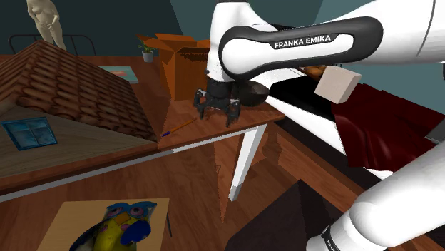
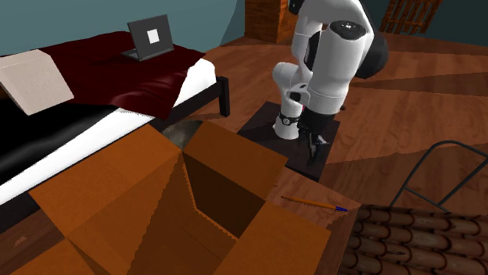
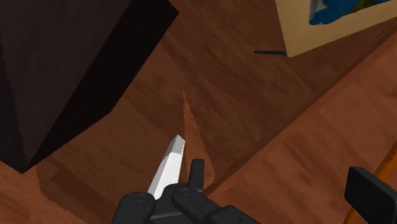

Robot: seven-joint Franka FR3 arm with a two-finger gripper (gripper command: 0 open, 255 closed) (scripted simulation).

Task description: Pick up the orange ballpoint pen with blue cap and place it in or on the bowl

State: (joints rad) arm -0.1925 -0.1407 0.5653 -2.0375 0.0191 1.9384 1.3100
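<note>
Tan flat board [image 1: 71, 214] lies nearest on the wood-grain floor [image 1: 285, 171], carrying a glossy yellow-and-blue owl-like figure [image 1: 121, 227]. Beyond it stands the brown table [image 1: 207, 132] on a tapered white leg [image 1: 246, 160]. On the table, a model roof [image 1: 71, 93] of ribbed reddish tiles sits at the shoulder view's left. The pen [image 1: 180, 127], a slim orange rod with a blue cap, lies flat near the table's edge, between the roof and the pincer [image 1: 217, 114], cap end toward the roof. The all-black pincer hangs just beside the pen, at the table's edge, apart from it; its fingers [image 3: 368, 191] stand wide apart and clasp nothing. A dark rounded bowl [image 1: 254, 91] shows just behind the pincer. Farther back stands an orange-brown cardboard box [image 1: 182, 64] with flaps spread; the second exterior view shows its plain brown inner walls. Farthest is a bed [image 1: 378, 121] with a dark red cover and a pale wedge-like pillow [image 1: 339, 84].
</note>
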